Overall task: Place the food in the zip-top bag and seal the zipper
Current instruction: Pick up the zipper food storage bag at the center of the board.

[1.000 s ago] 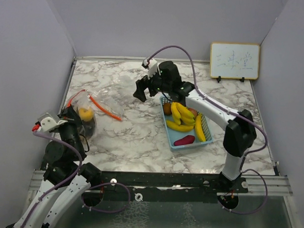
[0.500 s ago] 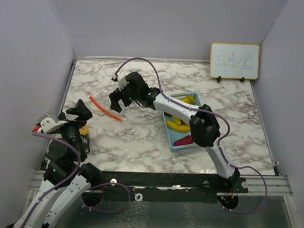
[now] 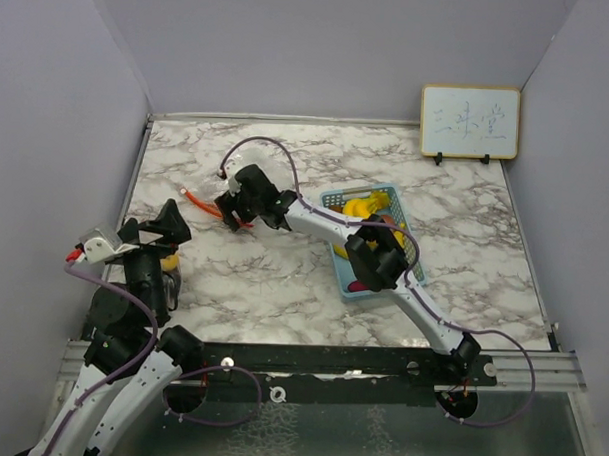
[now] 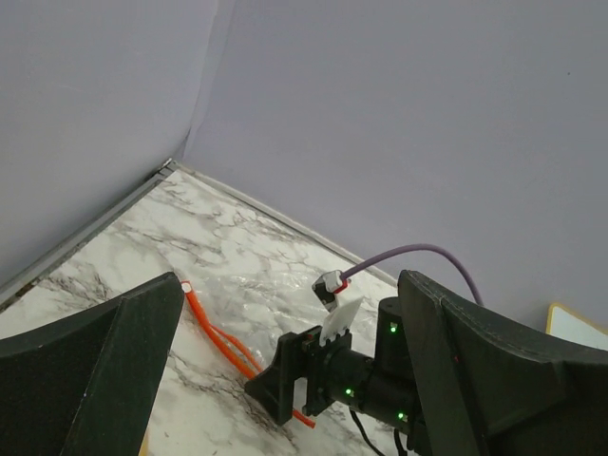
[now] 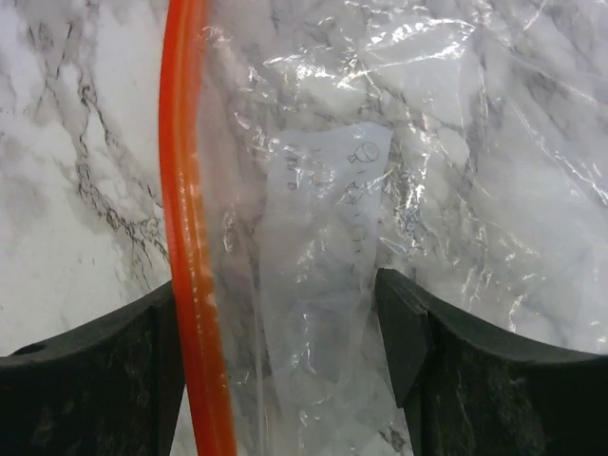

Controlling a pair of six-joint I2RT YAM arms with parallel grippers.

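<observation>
Left gripper (image 3: 154, 226) hovers over the near-left part of the table (image 3: 283, 277), jaws released and spread wide. Just below it sits a yellow piece (image 3: 170, 253), mostly hidden by the arm. Cannot tell its shape, or whether plastic covers it.

Light-blue basket (image 3: 409, 254) stands right of the table's middle, long axis running near to far with a slight tilt. The right arm crosses over it and covers much of the contents. Visible are:
- a magenta tuber (image 3: 358, 286) at the near end, partly cut off by the arm;
- yellow bananas (image 3: 360, 206) at the far end.

Other pieces in the basket are too obscured to identify.

Right gripper (image 3: 240, 206) reaches toward the far-left part of the table and is down at the zip-top bag (image 5: 313, 190). Jaws are parted, one on each side of the bag's edge and not clenched on it. In the overhead view the clear bag film is hard to make out against the marble. The right wrist view shows it crinkled and glossy, flat, with a faint printed label.

Zipper (image 5: 182, 190) is a bright orange strip lying just beside one jaw. Seen from above, its long axis runs diagonally, one end toward the far-left corner and the other under the right gripper. Cannot tell whether it is sealed.

Whiteboard (image 3: 469, 122) leans at the far-right edge; its writing is too faint to read.
</observation>
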